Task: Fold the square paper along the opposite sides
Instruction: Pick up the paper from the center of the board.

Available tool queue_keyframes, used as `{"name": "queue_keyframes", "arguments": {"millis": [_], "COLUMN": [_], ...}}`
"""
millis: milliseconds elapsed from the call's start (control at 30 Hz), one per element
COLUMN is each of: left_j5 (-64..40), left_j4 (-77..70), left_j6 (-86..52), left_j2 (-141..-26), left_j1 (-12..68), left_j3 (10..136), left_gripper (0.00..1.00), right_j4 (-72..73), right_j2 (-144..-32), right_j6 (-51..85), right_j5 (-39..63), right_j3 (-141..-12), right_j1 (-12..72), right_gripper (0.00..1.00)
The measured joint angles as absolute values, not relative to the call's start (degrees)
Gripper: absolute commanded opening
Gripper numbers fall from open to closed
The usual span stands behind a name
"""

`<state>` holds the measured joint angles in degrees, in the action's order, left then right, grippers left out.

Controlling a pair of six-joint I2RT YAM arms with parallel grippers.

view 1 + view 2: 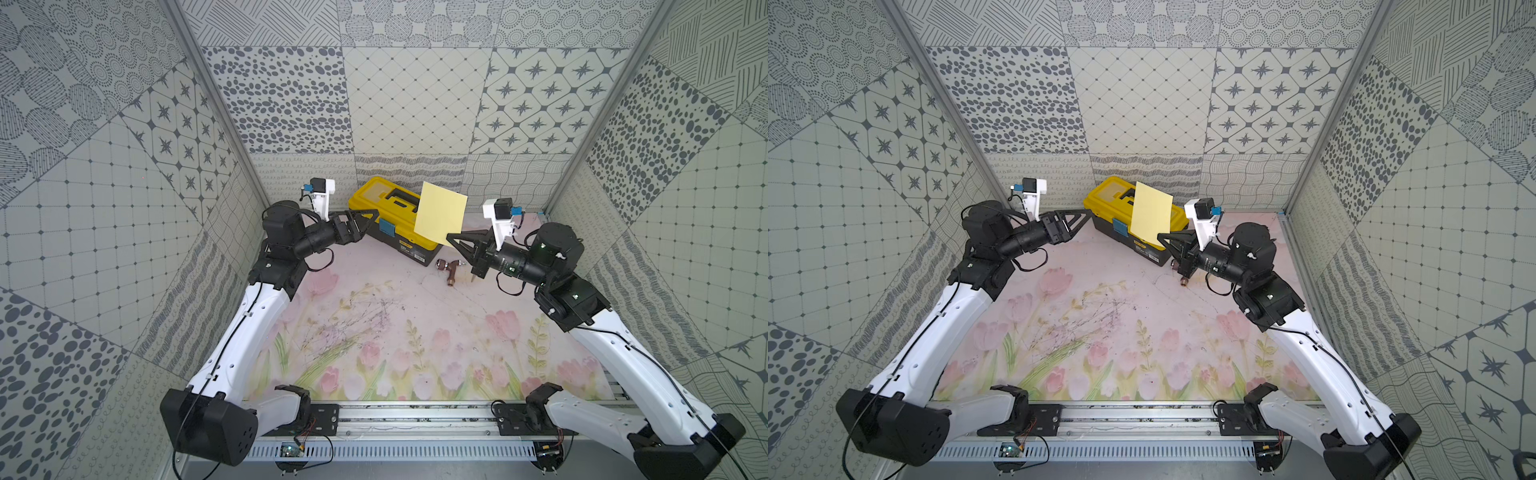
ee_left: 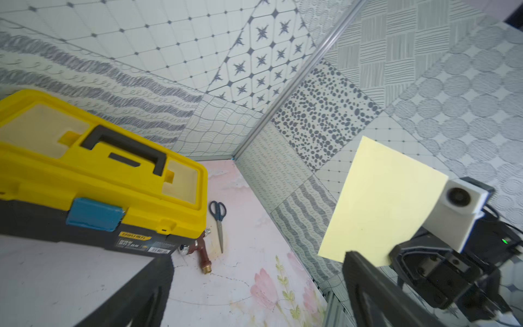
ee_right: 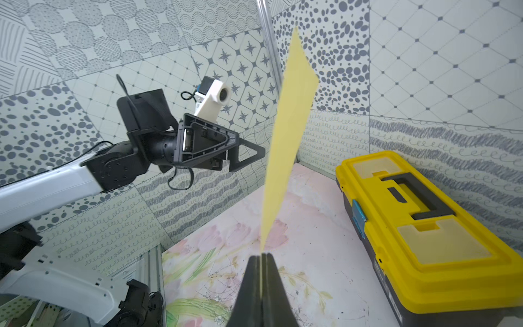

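The square paper [image 1: 440,216] [image 1: 1152,214] is a pale-yellow sheet standing nearly upright in the air in front of the toolbox. My right gripper [image 1: 449,239] [image 1: 1160,237] [image 3: 261,256] is shut on its lower corner, and the right wrist view shows the paper [image 3: 288,136] edge-on, rising from the closed jaws. My left gripper [image 1: 369,225] [image 1: 1080,224] [image 2: 257,257] hangs open and empty to the left of the sheet, apart from it. In the left wrist view the paper [image 2: 382,203] shows flat and unfolded.
A yellow-and-black toolbox [image 1: 390,203] [image 2: 99,170] [image 3: 424,226] stands at the back of the floral table mat. Beside it lie scissors [image 2: 218,220] and a brown brass tap fitting [image 1: 449,270] [image 2: 202,254]. Patterned walls close in three sides.
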<state>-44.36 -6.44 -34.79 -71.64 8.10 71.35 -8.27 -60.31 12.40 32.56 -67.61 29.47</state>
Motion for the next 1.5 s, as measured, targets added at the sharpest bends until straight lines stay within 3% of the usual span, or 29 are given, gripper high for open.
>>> {"name": "queue_keyframes", "arguments": {"millis": [200, 400, 600, 767, 900, 1067, 1133, 1167, 1500], "left_j5": [-58.48, -67.42, -71.18, -71.85, -71.24, -68.99, -68.23, -67.79, -63.88], "left_j4": [-17.28, -16.03, -11.38, -8.58, -8.69, -9.85, -10.13, -10.37, -12.51], "left_j6": [-37.80, -33.08, -26.39, -22.76, -22.28, -22.55, -22.81, -22.59, -22.48], "left_j2": [-75.05, -74.06, -71.53, -71.66, -71.61, -70.72, -70.30, -70.13, -69.56], "left_j1": [10.57, 14.90, 16.21, 16.40, 16.40, 16.40, 16.45, 16.45, 16.45], "left_j3": [76.93, 81.28, 81.56, 81.49, 80.40, 78.22, 77.67, 77.38, 76.97], "left_gripper": [0.89, 0.85, 0.82, 0.71, 0.69, 0.50, 0.21, 0.19, 0.29], "right_j4": [-9.30, -9.28, -8.60, -8.34, -8.29, -7.20, -6.63, -6.42, -5.74], "right_j2": [-63.77, -64.73, -64.77, -64.86, -64.88, -65.36, -65.89, -66.13, -66.78], "right_j6": [10.92, 10.92, 10.98, 11.14, 11.35, 12.25, 12.78, 13.10, 14.39], "right_j5": [39.97, 42.72, 43.79, 44.47, 44.80, 45.47, 45.91, 46.06, 47.33], "right_j3": [-69.36, -70.65, -72.42, -72.44, -72.44, -72.44, -72.44, -72.44, -72.44], "right_j1": [29.47, 29.47, 29.47, 29.47, 29.47, 29.47, 29.47, 29.47, 29.47], "right_gripper": [0.00, 0.00, 0.00, 0.00, 0.00, 0.00, 0.00, 0.00, 0.00]}}
